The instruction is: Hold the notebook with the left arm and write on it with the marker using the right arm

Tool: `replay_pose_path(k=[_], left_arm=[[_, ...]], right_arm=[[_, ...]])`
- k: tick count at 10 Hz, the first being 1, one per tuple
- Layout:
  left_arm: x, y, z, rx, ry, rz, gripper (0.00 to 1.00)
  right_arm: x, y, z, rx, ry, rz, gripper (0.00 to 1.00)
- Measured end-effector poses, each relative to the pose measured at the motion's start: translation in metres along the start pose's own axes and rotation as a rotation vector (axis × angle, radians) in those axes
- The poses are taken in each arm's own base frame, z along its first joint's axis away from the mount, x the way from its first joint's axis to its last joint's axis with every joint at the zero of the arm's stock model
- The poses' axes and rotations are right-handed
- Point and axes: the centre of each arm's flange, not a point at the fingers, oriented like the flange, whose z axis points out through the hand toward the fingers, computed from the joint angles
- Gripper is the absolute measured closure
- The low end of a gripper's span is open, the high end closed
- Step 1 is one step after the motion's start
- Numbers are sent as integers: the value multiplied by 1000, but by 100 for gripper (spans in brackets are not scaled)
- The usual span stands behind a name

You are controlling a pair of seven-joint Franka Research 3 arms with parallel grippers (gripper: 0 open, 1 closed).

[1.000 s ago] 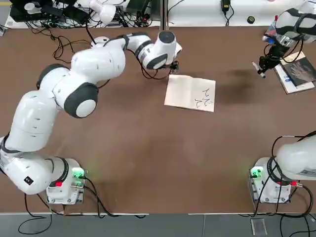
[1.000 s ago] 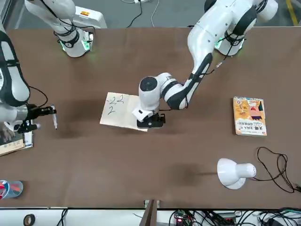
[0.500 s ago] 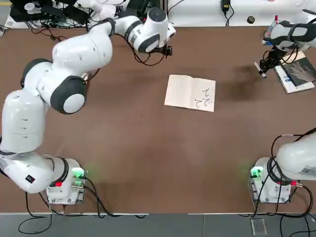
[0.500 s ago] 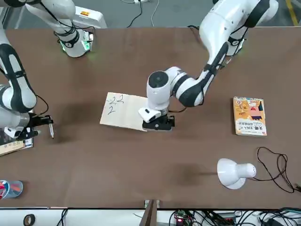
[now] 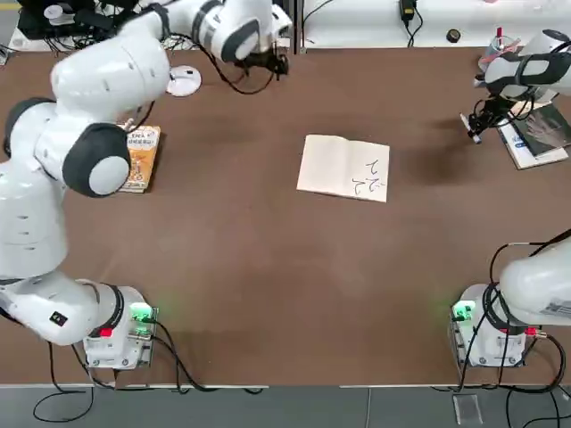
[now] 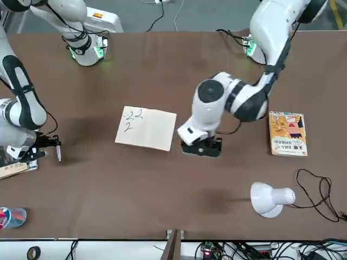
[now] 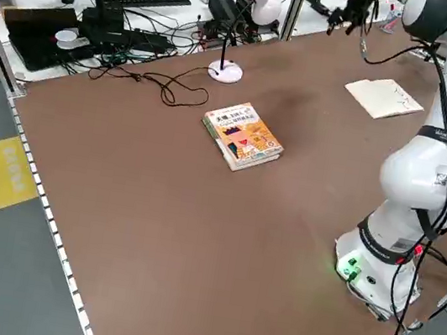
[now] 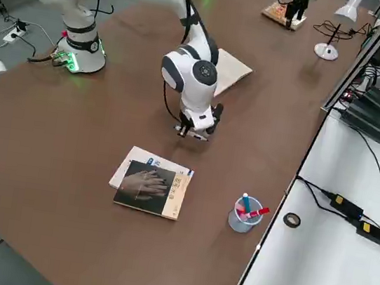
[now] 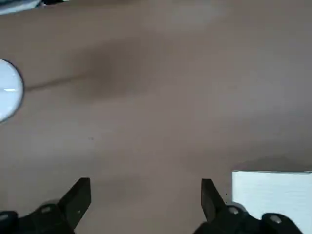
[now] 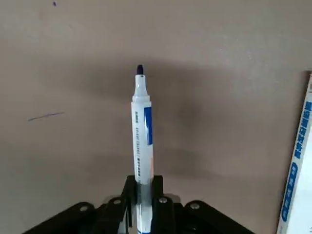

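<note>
Notebook (image 5: 343, 168) open on counter (image 5: 268, 267), right of centre in upper half of top view; dark squiggles on its right page. Left end effector (image 6: 201, 147), front view centre-right: fingers spread wide, nothing between them, just beside notebook and apart from it. Right end effector (image 10: 144, 202), upper right of top view, pinched shut around uncapped marker (image 10: 143, 156), dark tip bare, well apart from notebook.

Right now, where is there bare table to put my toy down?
The widest free patch runs from the notebook back toward the robot, between the two arm bases. Another lies between the notebook and the lamp. It's crowded at the robot's right, where the right gripper holds the marker near the books.
</note>
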Motion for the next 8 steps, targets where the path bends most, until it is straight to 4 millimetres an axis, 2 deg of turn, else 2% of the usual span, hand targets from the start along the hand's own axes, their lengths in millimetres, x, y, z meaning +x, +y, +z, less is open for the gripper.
replay_pose_path(k=[4, 8], left_arm=[[17, -59, -25, -3, -18, 15, 0], [30, -126, -32, -40, -59, 42, 0]], right_arm=[[-1, 3, 0, -7, 3, -3, 80], [-1, 3, 0, -8, 3, -6, 44]])
